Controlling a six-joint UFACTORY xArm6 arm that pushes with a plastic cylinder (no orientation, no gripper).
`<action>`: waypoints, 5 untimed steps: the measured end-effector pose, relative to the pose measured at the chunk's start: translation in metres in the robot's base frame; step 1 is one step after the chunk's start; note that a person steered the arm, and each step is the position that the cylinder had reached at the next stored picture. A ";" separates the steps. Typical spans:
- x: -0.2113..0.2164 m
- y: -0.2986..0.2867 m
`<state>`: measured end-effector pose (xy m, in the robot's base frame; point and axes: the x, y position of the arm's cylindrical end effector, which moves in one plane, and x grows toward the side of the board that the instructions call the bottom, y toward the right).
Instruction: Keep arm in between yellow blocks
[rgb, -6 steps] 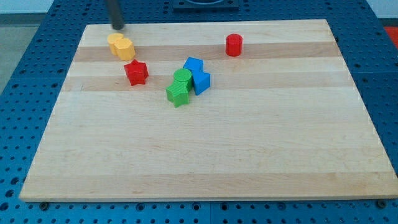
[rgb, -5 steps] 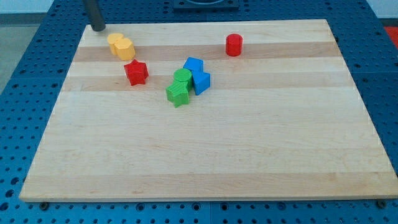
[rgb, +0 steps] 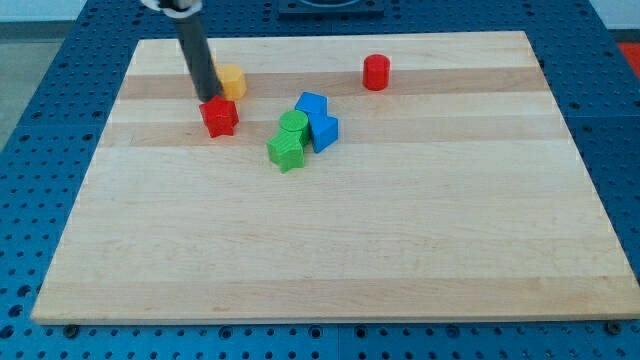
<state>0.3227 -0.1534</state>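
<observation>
My tip (rgb: 211, 98) rests on the wooden board (rgb: 330, 250) near its upper left, just above the red star block (rgb: 219, 117). Yellow block material (rgb: 232, 80) shows right against the rod's right side. I cannot separate two yellow blocks; the rod (rgb: 195, 50) hides part of them. No yellow shows on the rod's left.
A red cylinder (rgb: 376, 72) stands at the upper right. Two blue blocks (rgb: 312, 104) (rgb: 323, 131) and two green blocks (rgb: 293, 124) (rgb: 286, 151) cluster together right of the red star.
The rod has moved from the board's top-left corner down and right to the yellow blocks. The yellow blocks have shifted to the right. The other blocks have not moved.
</observation>
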 end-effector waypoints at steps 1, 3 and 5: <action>0.000 0.037; -0.002 -0.042; -0.019 0.006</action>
